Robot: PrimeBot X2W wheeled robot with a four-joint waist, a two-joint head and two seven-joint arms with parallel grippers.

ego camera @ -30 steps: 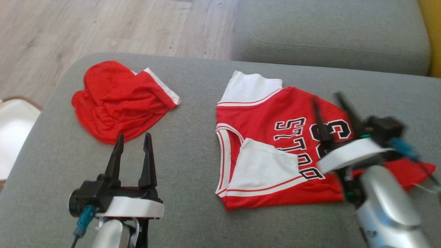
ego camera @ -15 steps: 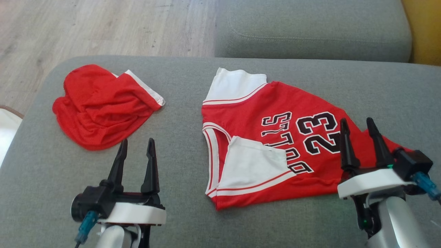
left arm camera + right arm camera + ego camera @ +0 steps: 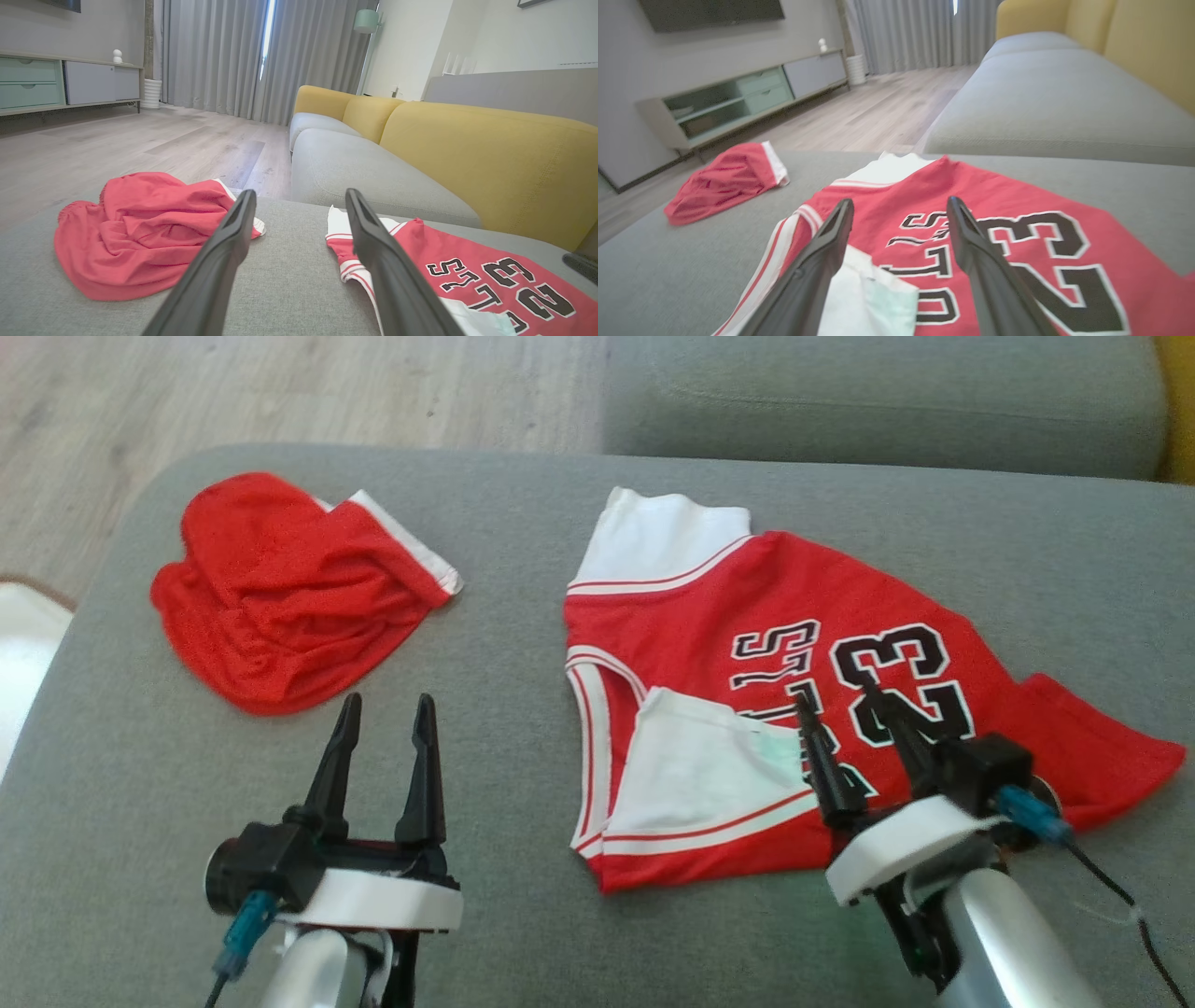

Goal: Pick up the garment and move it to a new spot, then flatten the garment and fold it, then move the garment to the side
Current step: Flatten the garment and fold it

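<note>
Jersey (image 3: 709,625) crosswise, neckline (image 3: 593,747) toward robot's left

right hand (image 3: 900,202): jaws apart, above jersey (image 3: 1008,200) | red shorts (image 3: 728,179): crumpled, well apart, same grey cushion (image 3: 668,280)

Grey sofa seat (image 3: 523,644) in fg, flat. Red shorts (image 3: 280,607) w/ white trim lie crumpled on its left part. 2nd grey seat (image 3: 878,401) behind it, narrow gap btwn. Yellow backrest (image 3: 490,158) along the right side of the seats. Light wood floor (image 3: 280,392) beyond. Grey curtains (image 3: 224,51) at the back, pale green lamp shade (image 3: 366,21) near them. Low cabinet (image 3: 56,84) w/ green drawers by the wall, small white ornament (image 3: 117,56) on top, white ribbed pot (image 3: 151,93) beside it. Dark TV (image 3: 710,11) above.
</note>
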